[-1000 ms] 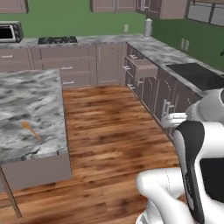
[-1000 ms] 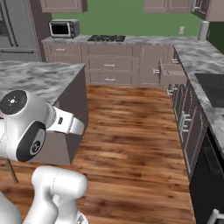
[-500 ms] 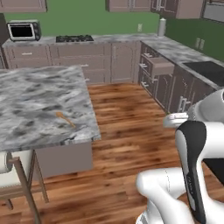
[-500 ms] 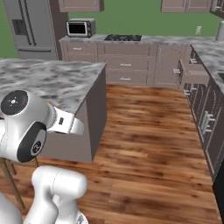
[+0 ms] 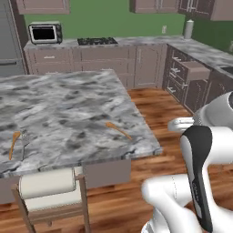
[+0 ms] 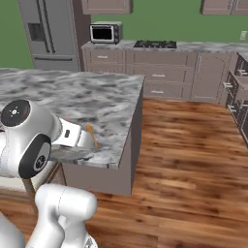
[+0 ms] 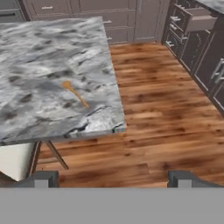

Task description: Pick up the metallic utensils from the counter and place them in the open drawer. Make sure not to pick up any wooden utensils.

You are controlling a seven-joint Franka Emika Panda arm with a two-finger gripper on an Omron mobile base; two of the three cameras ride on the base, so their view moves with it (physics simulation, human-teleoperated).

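Approach step, judged: nothing picked yet. Gripper (image 7: 112, 178) hung over floor near counter (image 5: 68, 109), jaws wide apart, empty. I saw two wooden spoons (image 5: 118, 129) there; cutlery unclear. Drawer (image 5: 196, 70) open, well apart. Next: find metal utensils.

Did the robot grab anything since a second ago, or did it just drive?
It just drove: the whole view swung toward the island counter. Its hand is open and empty, as before. The wooden spoon lies on the counter, and the drawer is open.
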